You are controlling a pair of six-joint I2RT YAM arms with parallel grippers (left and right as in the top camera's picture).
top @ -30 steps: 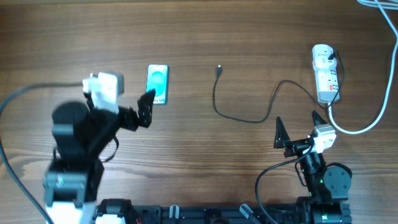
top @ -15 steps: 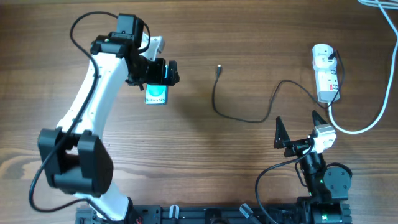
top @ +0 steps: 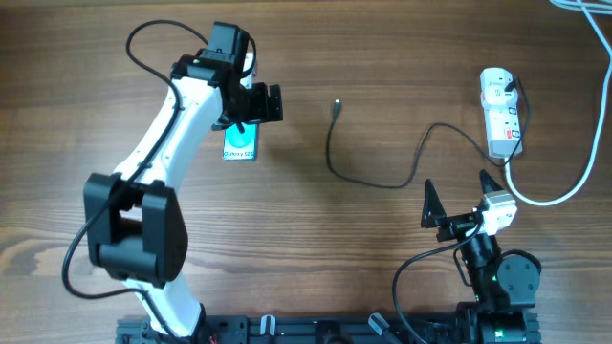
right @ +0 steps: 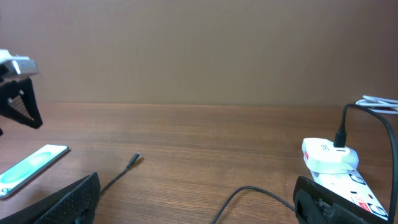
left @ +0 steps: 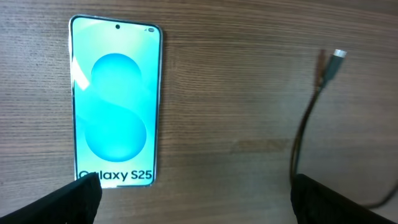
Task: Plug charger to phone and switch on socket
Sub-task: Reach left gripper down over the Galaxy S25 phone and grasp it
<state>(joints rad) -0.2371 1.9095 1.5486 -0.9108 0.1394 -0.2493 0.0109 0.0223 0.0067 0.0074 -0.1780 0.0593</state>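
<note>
- Overhead: the left gripper (top: 260,103), fingers spread and empty, hangs over the upper end of the phone (top: 240,143). The charger (top: 382,185) lies loose on the table (top: 306,258), its tip well apart to the phone's right. The right gripper (top: 459,196), also spread and empty, sits near the socket (top: 499,110).
- Left wrist: the phone (left: 115,99) lies face up at left, with the charger (left: 328,68) tip apart at upper right.
- Right wrist: the socket (right: 333,158), bearing a black plug (right: 340,138), is at right and the phone (right: 31,168) at far left.
</note>
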